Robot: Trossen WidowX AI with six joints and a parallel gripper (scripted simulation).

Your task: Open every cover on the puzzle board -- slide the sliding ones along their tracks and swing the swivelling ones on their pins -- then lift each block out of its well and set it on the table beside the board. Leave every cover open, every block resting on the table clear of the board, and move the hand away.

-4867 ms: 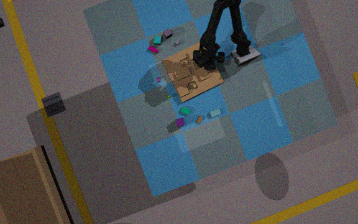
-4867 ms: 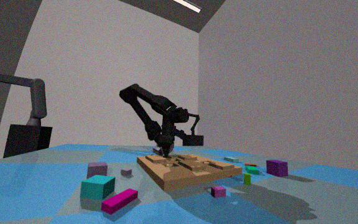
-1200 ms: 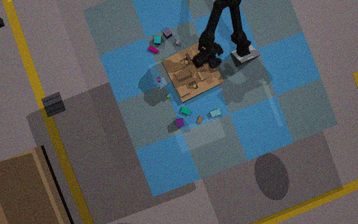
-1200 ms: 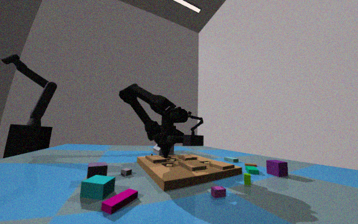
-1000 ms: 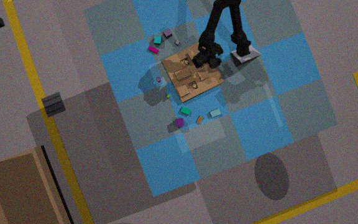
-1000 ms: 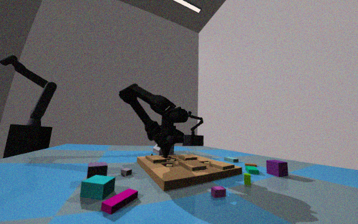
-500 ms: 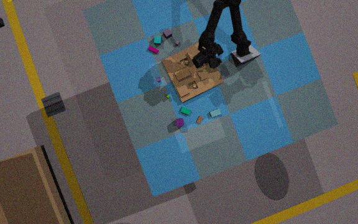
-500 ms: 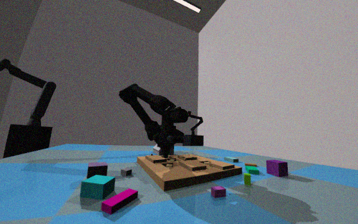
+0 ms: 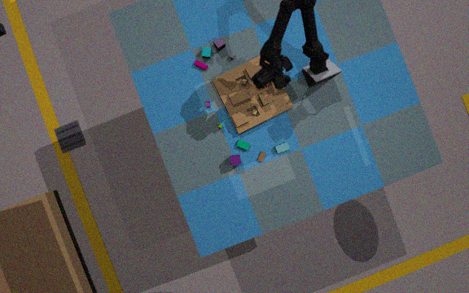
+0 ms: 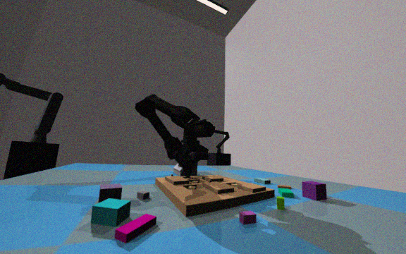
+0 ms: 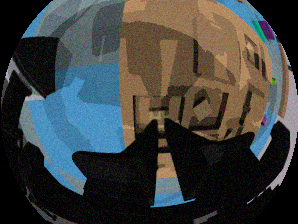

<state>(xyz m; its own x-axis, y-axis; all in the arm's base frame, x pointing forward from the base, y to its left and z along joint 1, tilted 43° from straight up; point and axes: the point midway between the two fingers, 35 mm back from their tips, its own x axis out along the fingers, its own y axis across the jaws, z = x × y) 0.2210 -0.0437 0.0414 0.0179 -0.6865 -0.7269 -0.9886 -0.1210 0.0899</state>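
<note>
The tan wooden puzzle board (image 9: 244,124) (image 10: 224,204) (image 11: 150,60) lies on the blue and grey checked table. Raised covers (image 9: 239,98) (image 10: 220,188) sit on its top; I cannot tell what is in the wells. My gripper (image 9: 269,79) (image 10: 189,173) (image 11: 160,123) is low over the board's back edge, near the arm's base. Its fingers are almost together, with only a thin slit between them and nothing in it. In the wrist view the fingertips point at a recessed track on the board.
Loose blocks lie around the board: teal (image 9: 206,51) (image 10: 111,211), a magenta bar (image 9: 200,64) (image 10: 135,227), dark purple (image 9: 219,43) (image 10: 110,192), green (image 9: 243,145) (image 10: 286,192), purple (image 9: 235,159) (image 10: 314,190), orange (image 9: 261,156), pale teal (image 9: 282,148), lime (image 10: 280,202), small magenta (image 10: 247,216).
</note>
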